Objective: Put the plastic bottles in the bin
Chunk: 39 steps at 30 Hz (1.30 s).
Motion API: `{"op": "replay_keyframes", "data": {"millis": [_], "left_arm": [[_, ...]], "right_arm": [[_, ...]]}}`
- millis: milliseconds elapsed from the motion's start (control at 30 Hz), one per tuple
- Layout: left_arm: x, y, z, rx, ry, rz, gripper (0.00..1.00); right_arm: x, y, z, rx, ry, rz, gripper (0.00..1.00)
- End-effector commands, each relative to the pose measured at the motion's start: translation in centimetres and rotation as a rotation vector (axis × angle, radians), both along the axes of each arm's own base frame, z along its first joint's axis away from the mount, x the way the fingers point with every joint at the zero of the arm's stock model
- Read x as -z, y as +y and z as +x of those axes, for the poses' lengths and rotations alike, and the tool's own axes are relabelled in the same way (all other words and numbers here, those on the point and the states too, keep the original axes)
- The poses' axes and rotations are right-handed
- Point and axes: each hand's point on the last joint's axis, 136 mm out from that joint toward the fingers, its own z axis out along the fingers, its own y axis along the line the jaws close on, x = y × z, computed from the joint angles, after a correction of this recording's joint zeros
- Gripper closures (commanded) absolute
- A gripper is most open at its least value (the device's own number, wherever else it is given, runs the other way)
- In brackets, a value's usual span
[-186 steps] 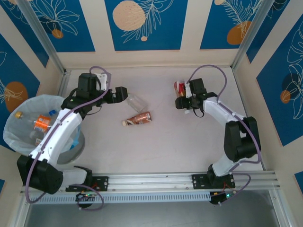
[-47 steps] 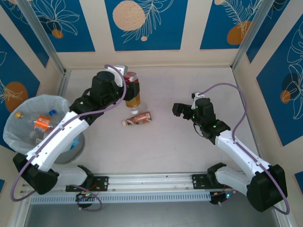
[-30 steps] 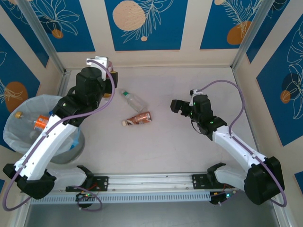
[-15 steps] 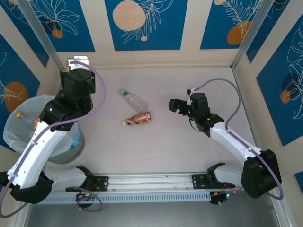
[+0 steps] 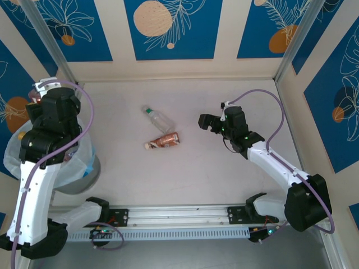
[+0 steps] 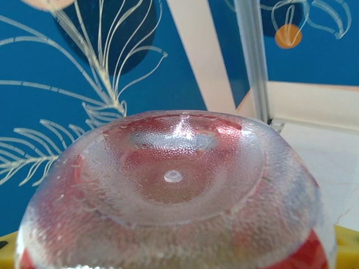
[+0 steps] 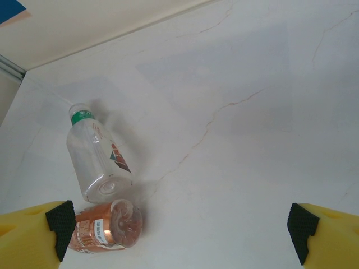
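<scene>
The left gripper is clamped on a red-labelled bottle. In the left wrist view the bottle's dimpled clear base faces the lens, with only slivers of the yellow fingers showing at either lower corner. In the top view this gripper is raised at the far left, by the blue wall panel. It sits about over the far edge of the bin, whose white bag and grey wall are partly covered by the arm. A bottle with an orange cap lies inside the bag.

The right gripper is spread wide and holds nothing. It hovers over the middle of the table, facing left toward 2 bottles lying on their sides. The green-capped clear bottle is the farther one, and the brown-labelled bottle lies just near of it. Their bases are so close that I cannot tell whether they touch.

The step in hand looks like the drop of the red-labelled bottle. Whether the bottle is truly over the bag's opening cannot be judged from these views. The next move therefore calls for centring it over the mouth, then letting the fingers part. The right arm seems ready to reach next, and the brown-labelled bottle looks the easier pick.
</scene>
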Motion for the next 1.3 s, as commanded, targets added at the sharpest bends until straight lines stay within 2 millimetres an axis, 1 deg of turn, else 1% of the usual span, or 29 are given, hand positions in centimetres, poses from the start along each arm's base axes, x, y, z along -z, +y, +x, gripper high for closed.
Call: {"op": "replay_keyframes", "data": {"millis": [0,133,200,267,367,433,600,633,700,800,867,967,1100,1200,1267], "left_arm": [[2.6,1.3,-0.8,-0.032,0.09,-0.044,0.5],[5.8,2.9,-1.3,-0.067,0.151,-0.146,0.5],[7.7,3.3,-1.2,-0.078,0.176,-0.206,0.5],[8.8,3.8,-1.5,-0.113,0.179,-0.243,0.5],[10.1,5.3,-2.4,-0.194,0.173,-0.288,0.49],[10.8,6.1,-2.6,-0.226,0.167,-0.32,0.49],[11.9,8.3,-3.9,-0.352,0.143,-0.354,0.48],[12.2,8.9,-4.3,-0.386,0.144,-0.352,0.46],[12.8,9.6,-5.1,-0.433,0.143,-0.369,0.39],[12.8,10.4,-5.9,-0.475,0.084,-0.394,0.28],[12.8,11.0,-6.6,-0.515,0.047,-0.397,0.14],[12.8,11.3,-6.9,-0.533,0.011,-0.429,0.01],[11.7,10.9,-6.3,-0.499,-0.035,-0.457,0.01],[11.2,10.1,-5.3,-0.433,-0.062,-0.499,0.01],[11.3,9.6,-4.5,-0.381,-0.056,-0.53,0.01]], "right_arm": [[-0.9,0.5,0.3,-0.013,-0.014,0.009,0.01],[-0.5,0.4,0.4,-0.013,-0.009,-0.006,0.01],[-0.2,0.4,0.6,-0.015,-0.005,-0.013,0.01],[-0.1,0.6,0.6,-0.023,-0.002,-0.018,0.01],[0.1,0.8,0.7,-0.035,0.003,-0.026,0.01],[0.2,0.9,0.8,-0.04,0.005,-0.031,0.01],[0.3,1.1,1.1,-0.055,0.009,-0.046,0.01],[0.4,1.2,1.1,-0.061,0.013,-0.051,0.01],[0.3,1.3,1.3,-0.068,0.018,-0.059,0.01],[0.0,1.6,1.5,-0.083,0.024,-0.065,0.01],[-0.2,1.9,1.6,-0.095,0.026,-0.065,0.01],[-0.3,2.1,1.7,-0.098,0.026,-0.064,0.01],[0.1,2.2,1.5,-0.101,0.038,-0.066,0.01],[0.6,2.0,1.3,-0.099,0.051,-0.074,0.01],[0.7,2.0,1.2,-0.1,0.056,-0.078,0.01]]}}
